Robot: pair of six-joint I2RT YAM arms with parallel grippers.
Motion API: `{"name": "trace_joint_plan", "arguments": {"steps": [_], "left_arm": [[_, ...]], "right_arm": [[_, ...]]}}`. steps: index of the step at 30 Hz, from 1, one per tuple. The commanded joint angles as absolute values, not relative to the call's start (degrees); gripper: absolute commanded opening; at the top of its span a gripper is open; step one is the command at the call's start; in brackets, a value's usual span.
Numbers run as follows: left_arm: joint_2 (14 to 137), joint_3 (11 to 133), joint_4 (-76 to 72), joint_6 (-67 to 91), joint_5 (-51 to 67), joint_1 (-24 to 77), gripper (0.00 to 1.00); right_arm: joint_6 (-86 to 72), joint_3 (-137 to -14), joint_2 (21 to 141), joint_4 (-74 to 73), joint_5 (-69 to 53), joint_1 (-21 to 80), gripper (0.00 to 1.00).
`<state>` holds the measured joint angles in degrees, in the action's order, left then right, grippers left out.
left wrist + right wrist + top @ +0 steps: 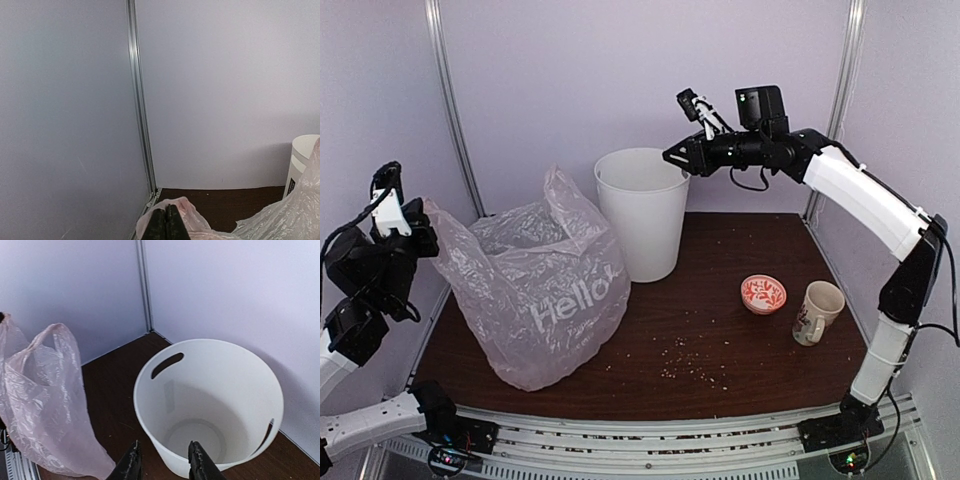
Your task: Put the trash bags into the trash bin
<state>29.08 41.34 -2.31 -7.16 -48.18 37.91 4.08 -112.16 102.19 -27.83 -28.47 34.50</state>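
my left gripper point(166, 223) is pinched all the way closed, with a fold of the pink trash bag point(540, 290) bunched right at the tips, so it looks clamped on the bag's left corner. that corner is pulled up toward the left wall. the rest of the bag sits puffed up on the left half of the table point(720, 330), standing beside the white trash bin point(645, 220), and none of it is inside. the white lettering point(570, 300) on the front reads "Hello", with the end creased into a fold. my right gripper point(162, 466) hovers just over the near rim of the bin, fingers parted and nothing between them, pointing nearly level, with the bare bottom in view. there's a dark sticker point(291, 186) on the bin's side, too small to read. off to the right, well apart from the bin, sit a little red-patterned bowl point(763, 294) and a floral mug point(817, 312), with crumbs point(690, 365) scattered on the wood.
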Motion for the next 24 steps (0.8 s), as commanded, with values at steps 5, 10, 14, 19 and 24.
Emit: {"name": "trace_joint_plan", "arguments": {"steps": [5,10,14,19,24], "left_arm": [[28.8,38.9,-6.0,-8.1,-48.1,37.5,0.00],[28.5,38.6,-5.9,-8.2,-46.0,37.5,0.00],[28.1,38.4,-5.8,-8.3,-46.3,37.6,0.00],[27.8,37.9,-6.4,-8.6,-46.2,37.6,0.00],[28.2,37.8,-6.3,-8.6,-45.5,37.5,0.00]], "right_arm": [[2.0,-109.7,104.0,-26.2,-8.9,32.7,0.33],[2.7,-111.3,106.4,-25.6,-6.6,31.3,0.35],[3.1,-112.1,107.8,-26.2,-8.9,30.9,0.35],[0.7,-114.3,109.7,-28.9,-9.0,30.8,0.40],[-1.0,-114.7,110.5,-28.5,-9.0,30.7,0.42]]}}
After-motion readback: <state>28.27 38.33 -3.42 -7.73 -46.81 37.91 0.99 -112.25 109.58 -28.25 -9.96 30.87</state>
